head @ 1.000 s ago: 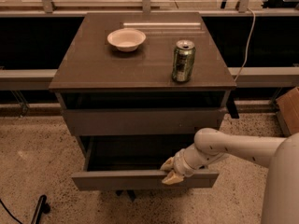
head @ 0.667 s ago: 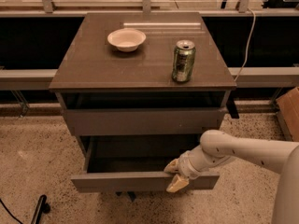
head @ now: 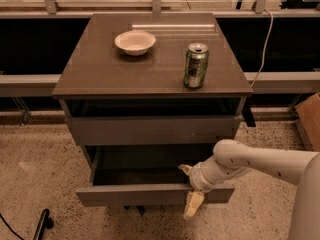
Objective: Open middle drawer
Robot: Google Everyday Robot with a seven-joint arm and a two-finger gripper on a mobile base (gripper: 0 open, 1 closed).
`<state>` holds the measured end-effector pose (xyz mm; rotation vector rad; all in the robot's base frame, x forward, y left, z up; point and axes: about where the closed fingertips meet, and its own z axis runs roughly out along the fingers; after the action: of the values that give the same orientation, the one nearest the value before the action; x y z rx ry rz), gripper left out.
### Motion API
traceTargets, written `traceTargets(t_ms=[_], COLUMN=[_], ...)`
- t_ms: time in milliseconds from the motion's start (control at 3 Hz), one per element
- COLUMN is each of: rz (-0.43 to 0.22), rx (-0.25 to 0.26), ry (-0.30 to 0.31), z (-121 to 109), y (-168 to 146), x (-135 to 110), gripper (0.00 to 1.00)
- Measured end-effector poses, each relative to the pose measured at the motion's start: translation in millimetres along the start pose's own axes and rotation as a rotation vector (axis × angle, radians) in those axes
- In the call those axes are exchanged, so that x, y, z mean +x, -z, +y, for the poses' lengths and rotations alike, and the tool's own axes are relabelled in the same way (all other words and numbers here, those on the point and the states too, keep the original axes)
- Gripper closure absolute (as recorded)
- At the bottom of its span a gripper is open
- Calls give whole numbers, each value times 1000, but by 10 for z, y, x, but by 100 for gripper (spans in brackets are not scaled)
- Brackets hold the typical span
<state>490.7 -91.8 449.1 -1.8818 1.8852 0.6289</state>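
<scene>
The middle drawer (head: 130, 195) still juts out below the bench (head: 100, 76), our tool (head: 187, 191) open over its front edge; opening looks nearly done.

the middle drawer (head: 135, 195) stands pulled out, its box open from above, with free passage along the left and centre of its front edge. toward the right end of that edge the open gripper (head: 190, 188) straddles the front panel, one finger inside and one outside, and the arm (head: 250, 160) bars the right side. the upper drawer front (head: 150, 130) overhangs the box's rear. on the cabinet top (head: 100, 79), a bowl (head: 135, 42) sits near the back edge and a can (head: 196, 65) near the right edge.
</scene>
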Motion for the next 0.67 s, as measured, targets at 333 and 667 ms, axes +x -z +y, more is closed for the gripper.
traceTargets(t_ms=[333, 667], rz=[3, 30], rx=[-4, -29], ry=[1, 2], z=[3, 48], y=[-12, -182], x=[-4, 10], gripper=[0, 0])
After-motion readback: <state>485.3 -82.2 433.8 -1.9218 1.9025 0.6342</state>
